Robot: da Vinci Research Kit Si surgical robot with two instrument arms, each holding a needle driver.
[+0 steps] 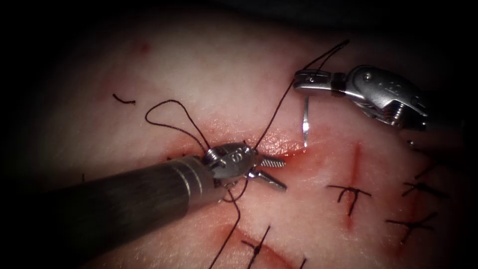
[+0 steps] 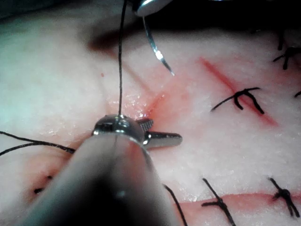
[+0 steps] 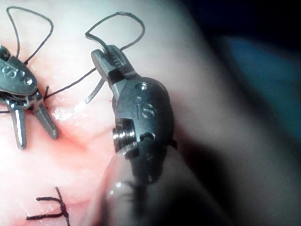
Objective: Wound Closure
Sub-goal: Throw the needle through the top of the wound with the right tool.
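My right tool (image 1: 309, 82) grips the needle (image 1: 305, 122) near its blunt end, tip clear of the tissue (image 1: 209, 74); my left tool (image 1: 269, 172) gapes empty.

Endoscope view: looks down from above and in front at the tissue (image 1: 199, 74), with both tools' tips in sight.
Left wrist view: looks along the left shaft at the left pincer (image 2: 157, 133), very close to the tissue.
Right wrist view: looks along the right shaft at the right pincer (image 3: 109, 56), very close.
Shared ground: the needle (image 1: 305, 122), the red-stained cut (image 1: 294, 152) and the open left pincer appear in all three views.
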